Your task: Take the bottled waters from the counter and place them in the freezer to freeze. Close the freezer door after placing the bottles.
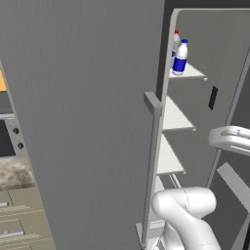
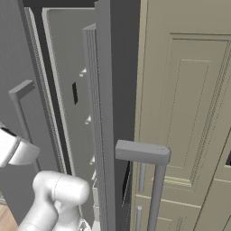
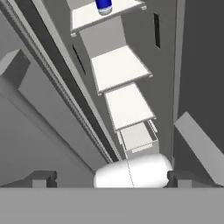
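Observation:
Both bottled waters stand on the top white shelf (image 1: 188,72) of the freezer (image 1: 195,112): the blue-capped bottle (image 1: 180,57) in front, the red-capped one (image 1: 175,41) just behind it. In the hand view the base of the blue-label bottle (image 3: 103,5) shows at the top edge. The freezer door (image 1: 88,122) stands wide open at the right, its long bar handle (image 1: 155,146) facing me. My gripper (image 3: 111,179) is open and holds nothing. It sits high in front of the shelves, looking down along them, between the two doors.
The open freezer door's bar handle (image 2: 154,180) juts out close on the right, beside tall beige cabinet panels (image 2: 189,113). Lower freezer shelves (image 3: 127,105) are bare. The speckled counter (image 1: 14,171) with beige drawers lies left of the shut door.

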